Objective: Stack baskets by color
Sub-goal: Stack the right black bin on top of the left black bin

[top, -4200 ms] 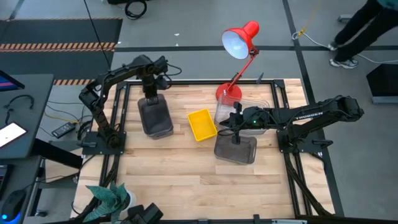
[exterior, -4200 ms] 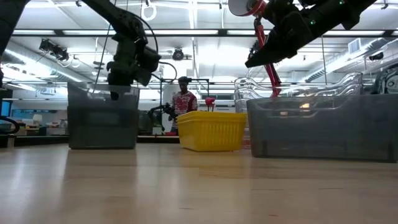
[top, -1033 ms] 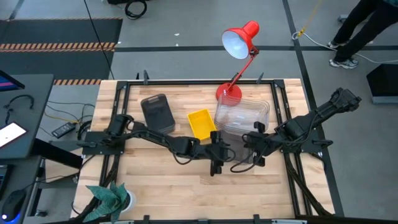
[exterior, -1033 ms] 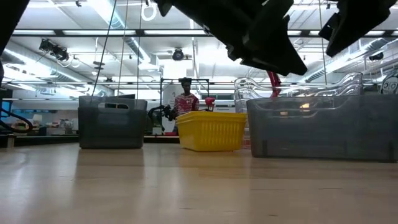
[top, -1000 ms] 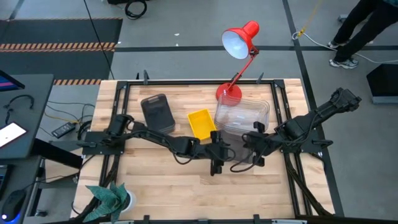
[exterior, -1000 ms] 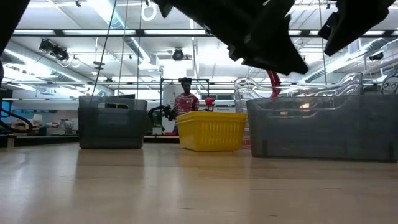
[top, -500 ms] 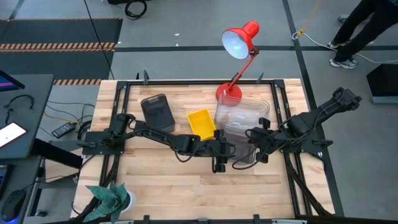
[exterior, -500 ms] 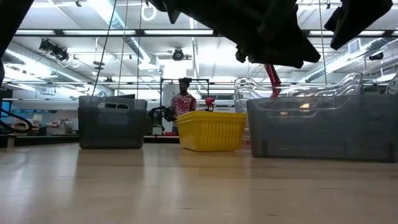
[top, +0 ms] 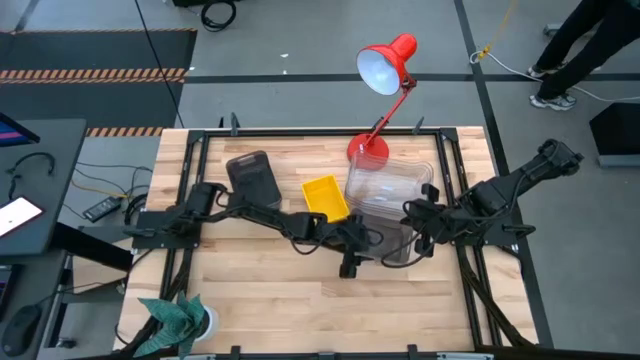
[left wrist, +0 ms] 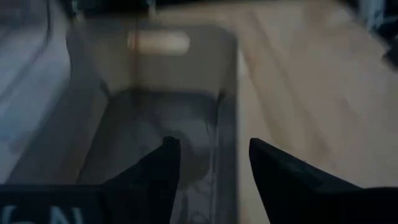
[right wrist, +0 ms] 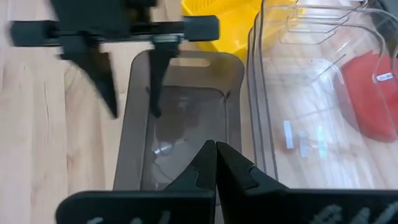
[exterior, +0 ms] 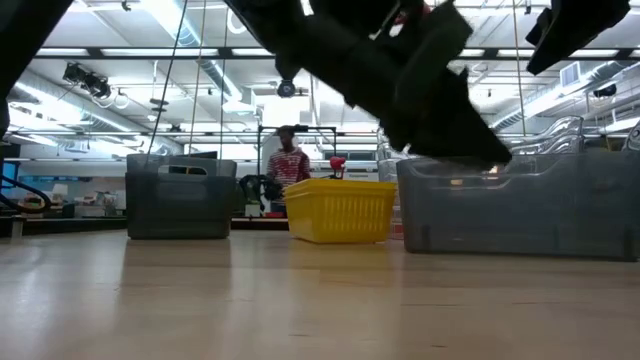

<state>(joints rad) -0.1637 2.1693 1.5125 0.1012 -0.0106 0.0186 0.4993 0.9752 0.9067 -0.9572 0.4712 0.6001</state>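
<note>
Left gripper [top: 349, 262] stretched low across the table middle, jaws spread, straddling the near wall of a dark grey basket [top: 392, 243]; one finger [right wrist: 157, 78] inside the basket, the other [right wrist: 102, 79] outside over bare wood, nothing grasped. The left wrist view shows the same wall [left wrist: 227, 149] running between its two fingers. Right gripper [top: 416, 228] over the opposite side of that basket, fingers [right wrist: 214, 163] pinched together, holding nothing. Clear baskets [top: 388, 182] nested in a pile touch the grey basket's far side; the red lamp [top: 385, 68] base sits behind them and shows through the clear plastic in the right wrist view. Yellow basket [top: 325, 199] just beside the clear pile, near the left arm's forearm. Second dark grey basket [top: 252, 180] well apart, toward the table's back left. In the low view the left arm blocks much of the upper middle; a person [exterior: 285, 160] in a striped top stands behind the yellow basket [exterior: 340, 209]. A plant [top: 178, 317] at the front left edge; a person's legs [top: 578, 45] at top right.
</note>
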